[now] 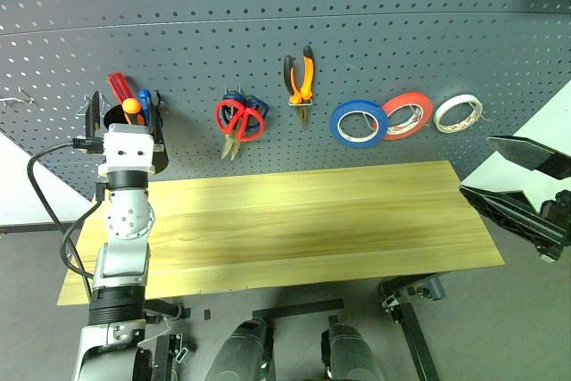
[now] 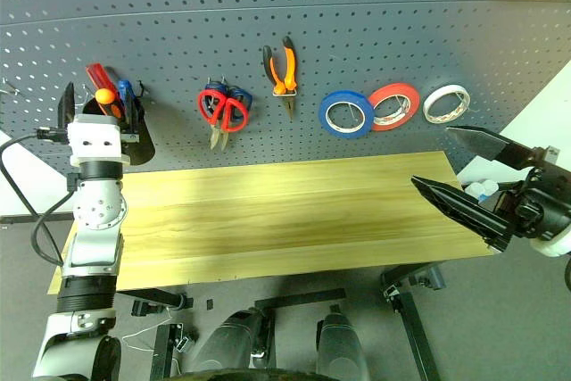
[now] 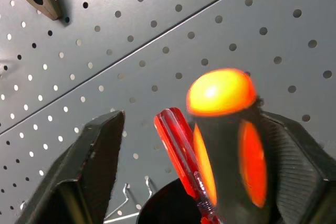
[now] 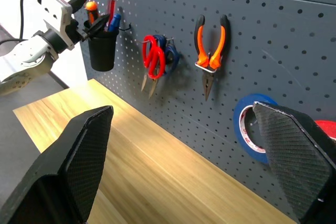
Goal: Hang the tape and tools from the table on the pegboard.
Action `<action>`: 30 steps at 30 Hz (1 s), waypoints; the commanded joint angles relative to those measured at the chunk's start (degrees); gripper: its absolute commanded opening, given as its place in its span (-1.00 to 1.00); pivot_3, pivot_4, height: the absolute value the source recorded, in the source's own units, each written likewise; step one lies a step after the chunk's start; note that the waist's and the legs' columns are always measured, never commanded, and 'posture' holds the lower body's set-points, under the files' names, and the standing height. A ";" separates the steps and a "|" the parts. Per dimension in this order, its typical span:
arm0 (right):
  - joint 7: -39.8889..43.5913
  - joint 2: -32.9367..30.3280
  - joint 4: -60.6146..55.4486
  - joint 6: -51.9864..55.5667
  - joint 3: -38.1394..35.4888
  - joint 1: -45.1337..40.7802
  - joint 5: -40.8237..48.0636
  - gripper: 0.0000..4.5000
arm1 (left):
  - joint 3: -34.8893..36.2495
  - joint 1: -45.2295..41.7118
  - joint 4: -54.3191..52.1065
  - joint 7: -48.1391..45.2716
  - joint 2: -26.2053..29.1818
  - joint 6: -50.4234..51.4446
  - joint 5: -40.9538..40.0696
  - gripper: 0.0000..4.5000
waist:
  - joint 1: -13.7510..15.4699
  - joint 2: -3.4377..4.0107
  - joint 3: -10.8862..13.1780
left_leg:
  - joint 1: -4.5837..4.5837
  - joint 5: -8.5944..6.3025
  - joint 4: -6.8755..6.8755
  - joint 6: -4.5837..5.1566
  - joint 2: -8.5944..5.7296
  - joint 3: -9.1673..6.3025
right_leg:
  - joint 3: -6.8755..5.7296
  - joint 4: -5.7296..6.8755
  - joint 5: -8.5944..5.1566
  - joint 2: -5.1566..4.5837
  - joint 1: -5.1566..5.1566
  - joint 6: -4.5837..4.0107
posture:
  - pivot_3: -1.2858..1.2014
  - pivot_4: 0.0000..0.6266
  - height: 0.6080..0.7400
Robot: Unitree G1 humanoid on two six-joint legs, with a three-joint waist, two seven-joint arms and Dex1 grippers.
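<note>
Left wrist view: you see the left gripper (image 3: 184, 166) with its fingers spread wide on either side of the orange-handled screwdriver (image 3: 226, 135); one finger lies close against the handle, and you cannot tell whether it touches.
Screwdriver: it stands handle-up in a black cup (image 4: 102, 50) hung on the pegboard (image 1: 375, 33), beside a red-handled tool (image 3: 181, 156) and a blue one (image 4: 114, 22) in the same cup.
Left gripper in the head views: you find it raised at the cup (image 1: 134, 127) at the left end of the board, its fingers astride the cup's mouth.
Right gripper: your right gripper (image 2: 477, 180) hangs off the table's right end with its jaws spread wide and nothing between them.
Scissors: the red-handled scissors (image 1: 239, 122) hang blades-down on the pegboard, overlapping a blue-handled pair (image 1: 254, 106) behind them.
Pliers: the orange-and-black pliers (image 1: 300, 82) hang nose-down just right of the scissors.
Tape: the blue tape (image 1: 358, 123) hangs on the board right of the pliers, with a red roll (image 1: 408, 115) overlapping its edge and a white roll (image 1: 459, 112) farther right.
Table: the light wooden table (image 1: 294, 220) stands below the board.
</note>
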 commanded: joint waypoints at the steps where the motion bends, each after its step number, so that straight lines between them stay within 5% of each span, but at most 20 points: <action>1: 0.67 -0.74 0.26 -0.63 -0.04 -0.57 -1.01 1.00 | 0.20 -1.71 -4.47 0.60 0.33 -1.17 0.32 0.71 | 0.02 0.00 0.00 | 0.00 0.00 0.00 0.00 0.00 0.00 | 0.00 0.00 0.00 0.00 0.00 0.00 | -0.06 -0.39 1.00; 16: 1.88 0.22 1.71 -1.84 3.67 -3.11 -4.49 1.00 | -5.90 -11.58 -19.08 -4.82 -5.12 7.08 -1.71 0.71 | 0.08 0.00 0.00 | -0.02 0.02 0.04 -0.02 -0.01 0.01 | -0.08 0.04 0.01 0.06 0.02 0.01 | -0.05 -0.47 1.00; 25: 1.05 5.70 1.29 -8.65 13.84 -5.68 -13.00 1.00 | -13.45 -5.62 -17.59 -16.65 -6.36 9.64 -7.13 0.71 | 0.30 0.22 -1.00 | 0.01 0.24 0.10 -0.38 -0.05 0.01 | -0.12 0.12 0.01 0.10 0.04 0.03 | 0.00 -0.86 1.00; 30: -0.09 11.33 -1.02 -11.16 21.06 -5.26 -15.26 1.00 | -15.01 -3.38 -15.35 -23.30 -5.03 9.64 -10.27 0.71 | 0.28 0.31 -3.56 | 0.03 0.29 0.10 -0.46 -0.05 0.03 | -0.10 0.13 0.01 0.25 0.04 0.03 | 0.01 -1.00 1.00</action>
